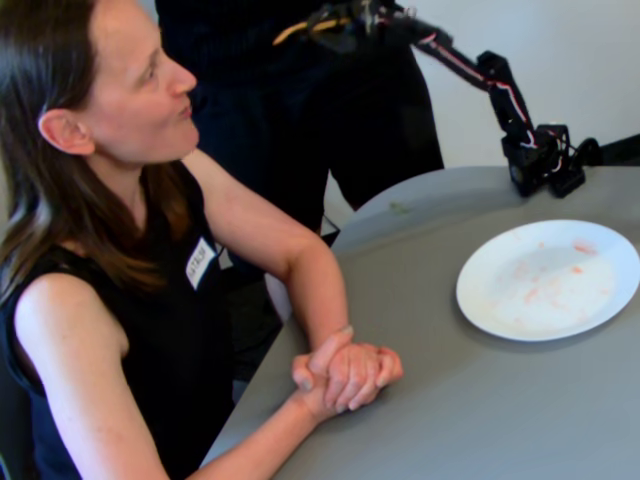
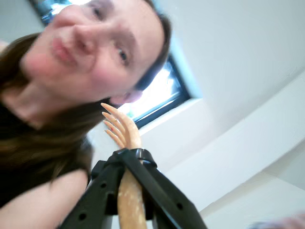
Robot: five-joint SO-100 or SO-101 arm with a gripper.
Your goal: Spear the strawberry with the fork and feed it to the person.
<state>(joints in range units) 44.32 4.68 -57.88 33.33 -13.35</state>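
Observation:
The orange-yellow fork (image 2: 125,133) is clamped in my gripper (image 2: 127,160), and its tines are bare. In the fixed view the fork (image 1: 298,30) is held high at the top, level with the person's forehead and about a hand's width to the right of her face. My gripper (image 1: 345,22) is at the end of the thin black arm. The person (image 1: 120,200) sits at the left and faces right, with her hands clasped on the table. Her face (image 2: 90,47) fills the upper left of the wrist view, just beyond the tines. No strawberry shows in either view.
A white plate (image 1: 500,305) with faint pink-orange smears lies on the grey table (image 1: 450,420) at the right. The arm's base (image 1: 540,160) stands at the table's far edge. A standing figure in dark clothes (image 1: 300,110) is behind the person and under the arm.

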